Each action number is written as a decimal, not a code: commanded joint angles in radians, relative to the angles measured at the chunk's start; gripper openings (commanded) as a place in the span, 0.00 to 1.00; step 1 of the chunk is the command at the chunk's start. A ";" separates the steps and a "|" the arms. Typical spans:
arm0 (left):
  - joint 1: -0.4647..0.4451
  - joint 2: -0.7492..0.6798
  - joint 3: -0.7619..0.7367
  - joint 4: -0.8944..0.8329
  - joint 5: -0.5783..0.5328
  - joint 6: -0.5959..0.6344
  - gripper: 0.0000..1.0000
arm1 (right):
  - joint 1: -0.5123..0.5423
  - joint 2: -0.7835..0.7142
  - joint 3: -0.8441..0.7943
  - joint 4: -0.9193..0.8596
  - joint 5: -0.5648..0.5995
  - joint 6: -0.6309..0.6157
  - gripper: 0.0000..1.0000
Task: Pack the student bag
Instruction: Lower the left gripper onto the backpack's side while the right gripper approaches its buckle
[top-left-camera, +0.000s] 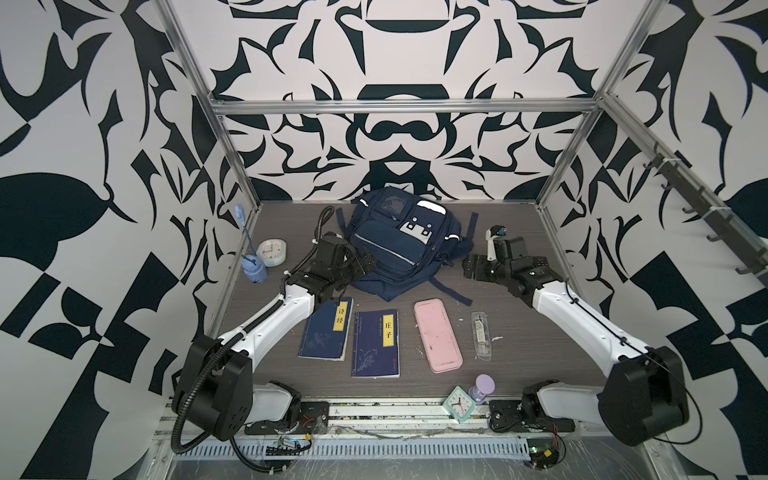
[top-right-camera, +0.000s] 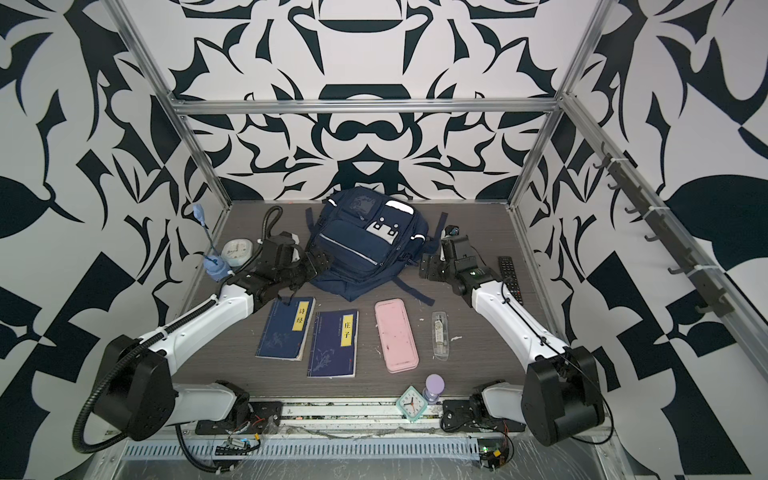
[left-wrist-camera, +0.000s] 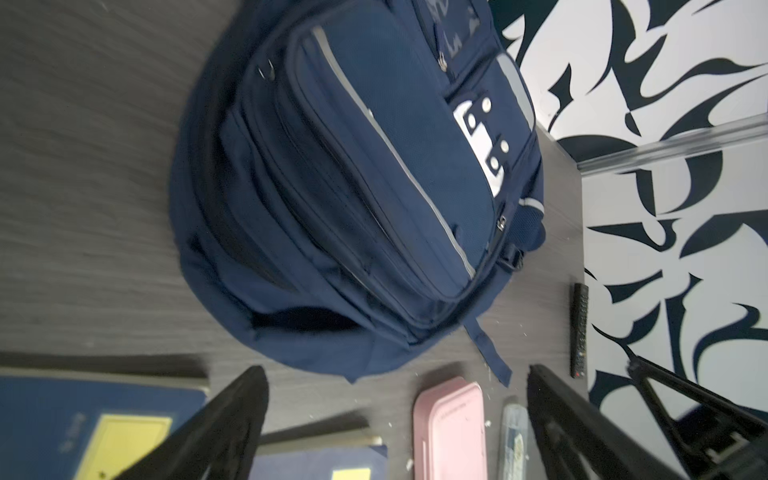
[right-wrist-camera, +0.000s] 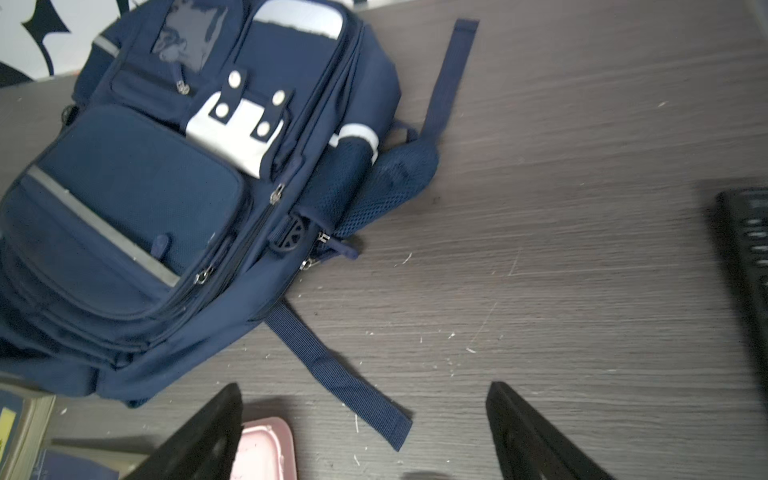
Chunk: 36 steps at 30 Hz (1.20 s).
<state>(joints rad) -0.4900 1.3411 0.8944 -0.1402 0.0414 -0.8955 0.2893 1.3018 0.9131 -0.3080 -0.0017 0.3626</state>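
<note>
Mint-green square clock (top-left-camera: 458, 404) sits idle. Our left gripper (left-wrist-camera: 397, 370) and right gripper (right-wrist-camera: 365, 385) — wide, empty — flank the navy fabric student bag (top-left-camera: 399, 253), likely to open it.

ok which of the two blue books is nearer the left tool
The 诗经 book, beside the left arm; the 庄子 book lies farther right.
</note>
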 joint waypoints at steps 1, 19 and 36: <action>-0.056 0.003 -0.007 0.017 -0.006 -0.158 0.95 | 0.034 0.050 0.010 0.051 -0.098 0.027 0.89; -0.163 0.375 0.072 0.450 0.078 -0.453 0.77 | 0.091 0.088 0.049 0.023 -0.140 0.041 0.77; -0.191 0.486 0.158 0.426 0.021 -0.460 0.70 | 0.091 0.040 0.045 -0.030 -0.112 0.008 0.62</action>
<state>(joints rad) -0.6746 1.8103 1.0424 0.3134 0.0826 -1.3388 0.3756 1.3731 0.9398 -0.3275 -0.1287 0.3817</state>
